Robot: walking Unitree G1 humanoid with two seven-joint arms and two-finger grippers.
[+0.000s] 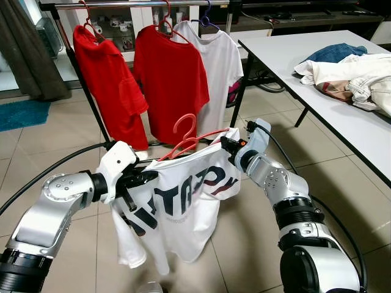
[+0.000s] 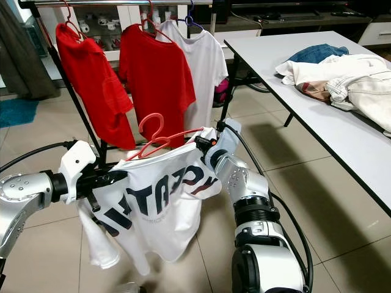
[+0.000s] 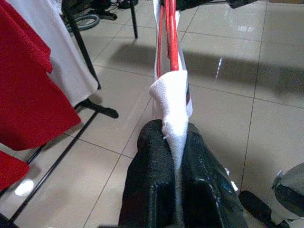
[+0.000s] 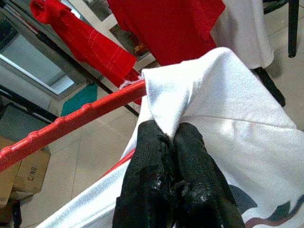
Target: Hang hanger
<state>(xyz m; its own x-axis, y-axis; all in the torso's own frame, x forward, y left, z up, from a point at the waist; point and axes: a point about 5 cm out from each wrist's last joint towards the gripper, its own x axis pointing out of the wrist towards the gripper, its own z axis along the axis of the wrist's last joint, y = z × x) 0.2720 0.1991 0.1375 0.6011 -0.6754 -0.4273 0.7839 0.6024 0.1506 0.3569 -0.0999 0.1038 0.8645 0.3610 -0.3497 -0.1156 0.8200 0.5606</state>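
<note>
The thin red plastic hanger, carrying a limp white printed T-shirt, hangs light and floppy between the left gripper and right gripper, each pinching a shoulder, below the silver clothes rail

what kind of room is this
Probably a home laundry or living area: a clothes rack hung with red shirts, a white table piled with clothes, and a tiled floor.
</note>
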